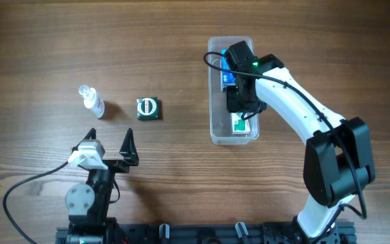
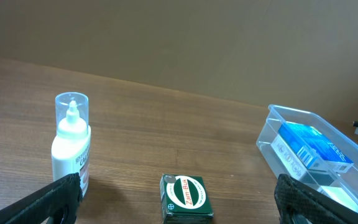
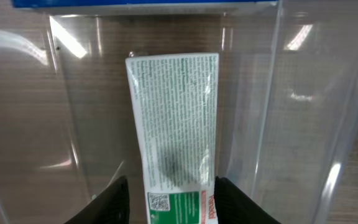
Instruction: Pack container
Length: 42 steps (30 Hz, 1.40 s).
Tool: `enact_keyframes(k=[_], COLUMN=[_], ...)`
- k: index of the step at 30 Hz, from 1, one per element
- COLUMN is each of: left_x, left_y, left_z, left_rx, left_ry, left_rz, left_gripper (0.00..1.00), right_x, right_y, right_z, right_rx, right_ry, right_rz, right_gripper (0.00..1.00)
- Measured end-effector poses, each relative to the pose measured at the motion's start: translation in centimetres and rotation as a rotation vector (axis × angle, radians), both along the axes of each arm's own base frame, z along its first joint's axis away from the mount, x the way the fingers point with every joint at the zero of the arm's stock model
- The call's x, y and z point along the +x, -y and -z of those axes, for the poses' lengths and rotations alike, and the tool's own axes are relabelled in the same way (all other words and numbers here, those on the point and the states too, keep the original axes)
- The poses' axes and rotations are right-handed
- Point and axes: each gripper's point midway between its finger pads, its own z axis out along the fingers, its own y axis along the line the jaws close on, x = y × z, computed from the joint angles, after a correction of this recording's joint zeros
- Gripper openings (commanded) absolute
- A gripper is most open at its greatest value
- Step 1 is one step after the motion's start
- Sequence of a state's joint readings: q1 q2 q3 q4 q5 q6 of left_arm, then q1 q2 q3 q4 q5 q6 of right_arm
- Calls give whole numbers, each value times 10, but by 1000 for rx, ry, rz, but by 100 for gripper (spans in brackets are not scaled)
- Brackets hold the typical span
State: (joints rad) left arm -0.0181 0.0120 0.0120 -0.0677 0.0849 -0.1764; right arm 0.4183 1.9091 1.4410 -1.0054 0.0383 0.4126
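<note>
The clear container (image 1: 213,102) lies lengthwise right of the table's centre. A blue box (image 1: 225,71) fills its far half and a white and green box (image 1: 239,124) lies flat in its near half. My right gripper (image 1: 242,108) reaches down into the container. In the right wrist view the gripper (image 3: 171,199) stands open astride the white and green box (image 3: 176,124), with a gap on the left side. My left gripper (image 1: 110,135) hangs wide open near the front left, holding nothing. It faces a small dark green box (image 2: 186,198) and a spray bottle (image 2: 71,146).
The spray bottle (image 1: 92,100) and the dark green box (image 1: 147,108) stand on the wood left of centre. The container wall (image 3: 303,93) rises close on both sides of my right fingers. The left wrist view catches the container (image 2: 272,146) at its right edge.
</note>
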Motion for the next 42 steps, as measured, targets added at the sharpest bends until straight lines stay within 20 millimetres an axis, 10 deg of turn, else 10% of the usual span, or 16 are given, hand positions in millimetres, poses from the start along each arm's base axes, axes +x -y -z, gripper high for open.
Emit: enact_keyframes(k=[8,14,16,20,26,29,35,42], left_x=[0,0,0,0,0,0,0,0], left_y=[0,0,0,0,0,0,0,5], left_z=[0,0,0,0,0,0,0,-15], left_rx=[0,0,0,0,0,0,0,-2], left_ry=[0,0,0,0,0,0,0,67], left_rz=[0,0,0,0,0,0,0,29], left_gripper=[100,100,100,100,100,100,100,100], right_x=[52,71,76,75,63,52,34,55], right_y=[-6,72,112,203,271,285,283,289], right_z=[-86,-132,-133,-133,-116,-82,-46,-54], right_rx=[84,32,2,-60,-94,-98,-97,-93], right_ry=[219,346,351,356,358,324,260,358], right_rz=[-54,109,199,406,579,637,659,661], right_gripper=[13,10,11,44,70,100,100,99])
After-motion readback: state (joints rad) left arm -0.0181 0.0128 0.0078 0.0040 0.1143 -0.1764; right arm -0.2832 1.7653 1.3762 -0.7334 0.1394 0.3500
